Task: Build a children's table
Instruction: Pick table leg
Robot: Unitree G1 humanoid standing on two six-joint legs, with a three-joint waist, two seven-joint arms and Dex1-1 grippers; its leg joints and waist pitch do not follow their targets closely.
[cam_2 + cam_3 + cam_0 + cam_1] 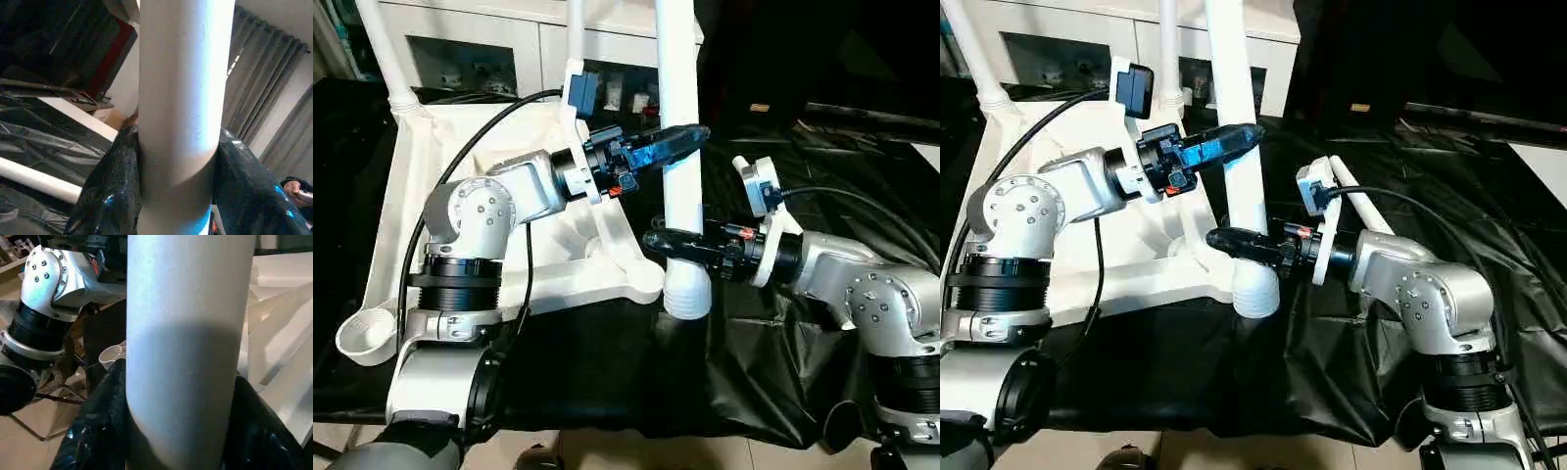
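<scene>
Both your pincers are clenched on one upright white table leg (680, 117): left pincer (680, 140) higher, right pincer (671, 242) lower, near its ribbed foot. The leg's long axis runs vertical, just beside the upturned tabletop's (538, 196) near corner socket (641, 284) on the black-covered bench (607, 362).

Looks like a lab or demonstration room, not a home. Table (607, 392) draped in crinkled black cloth, white cabinet (499, 44) with glass doors and small items behind, long grey curtains (274, 98) along the wall, pale tiled floor (1263, 450) below.
</scene>
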